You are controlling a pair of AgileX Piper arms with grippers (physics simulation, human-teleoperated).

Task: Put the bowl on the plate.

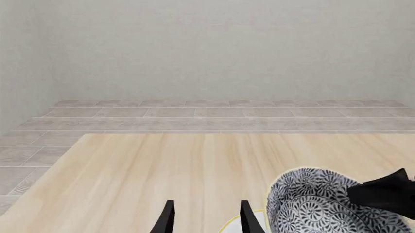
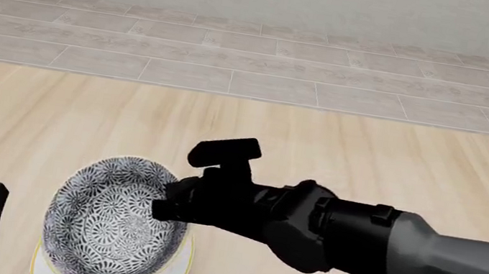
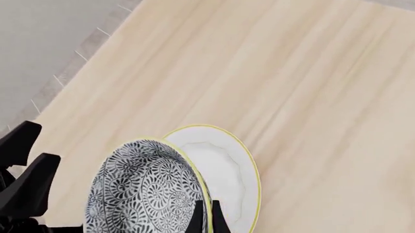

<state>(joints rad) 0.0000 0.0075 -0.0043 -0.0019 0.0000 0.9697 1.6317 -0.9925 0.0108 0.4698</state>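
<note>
Bowl: round deep bowl with dense dark grey-and-white floral pattern (image 2: 115, 223), tilted with its opening toward the front camera, over the plate at the near-left part of the table; its lower edge is inside the front view's frame, but whether it touches the plate cannot be told.
Plate: flat round white plate with thin yellow-gold rim line (image 3: 230, 170), lying on the table under and beside the bowl; in the front view only a band of it shows at the bowl's lower left and lower right, the rest hidden.
Right gripper: black gripper of the right arm (image 3: 204, 216), fingers drawn narrow with the bowl's rim pinched between them; in the front view the fingertips show at the bowl's rim.
Left gripper: black gripper of the left arm (image 1: 204, 216), fingers spread apart and holding nothing, near the bowl's left side without touching it; only the fingertips show in the left wrist view, the rest cut off.
Table: light wooden table (image 2: 368, 155), its near edge out of frame.
Floor: grey tiled floor (image 2: 255, 66) beyond the table's far edge.
</note>
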